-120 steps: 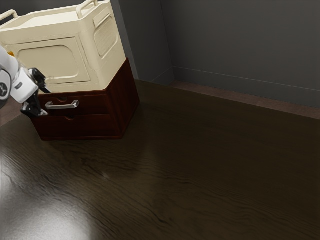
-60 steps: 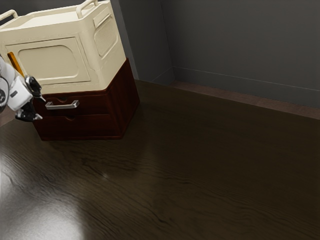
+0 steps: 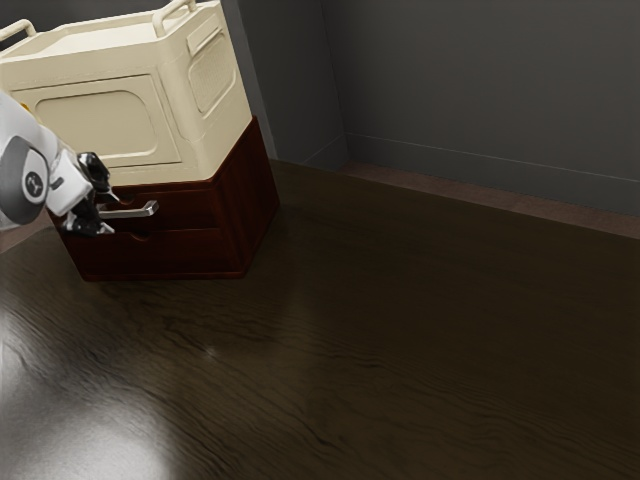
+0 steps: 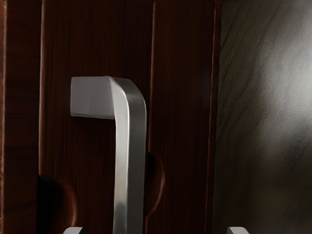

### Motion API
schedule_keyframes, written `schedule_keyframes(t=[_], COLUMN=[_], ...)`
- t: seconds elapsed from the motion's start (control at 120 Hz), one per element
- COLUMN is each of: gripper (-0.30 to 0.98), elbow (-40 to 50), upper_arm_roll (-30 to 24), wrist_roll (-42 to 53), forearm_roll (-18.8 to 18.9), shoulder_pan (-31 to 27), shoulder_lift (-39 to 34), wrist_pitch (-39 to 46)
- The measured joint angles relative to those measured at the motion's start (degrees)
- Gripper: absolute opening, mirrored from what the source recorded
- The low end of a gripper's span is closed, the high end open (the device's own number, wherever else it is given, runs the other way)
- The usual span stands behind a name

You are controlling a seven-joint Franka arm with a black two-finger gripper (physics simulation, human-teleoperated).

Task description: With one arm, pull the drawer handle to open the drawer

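My exterior camera stands back beside the arm (image 3: 28,165), looking down across the tabletop (image 3: 400,340) at the wooden drawer unit (image 3: 250,195). From the hand (image 3: 112,214), my wrist camera faces the drawer front (image 4: 97,44) squarely, close up; both views share the metal handle (image 4: 129,161) and some tabletop.

The shiny silver bar handle (image 3: 138,211) runs lengthwise across the dark red-brown upper drawer (image 3: 190,209), which sits shut.
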State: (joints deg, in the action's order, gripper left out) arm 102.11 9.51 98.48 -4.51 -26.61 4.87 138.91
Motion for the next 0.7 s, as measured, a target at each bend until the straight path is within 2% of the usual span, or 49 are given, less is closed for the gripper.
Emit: schedule_keyframes(t=[0.433,0.7], gripper=[0.3,0.14], elbow=[-0.1,0.6], upper_arm_roll=[0.1,0.2], wrist_roll=[0.8,1.1], forearm_roll=[-1.5,-2.3], shoulder_pan=[-0.2,-0.2], shoulder_lift=[1.7,0.7], wrist_pitch=[0.1,-0.5])
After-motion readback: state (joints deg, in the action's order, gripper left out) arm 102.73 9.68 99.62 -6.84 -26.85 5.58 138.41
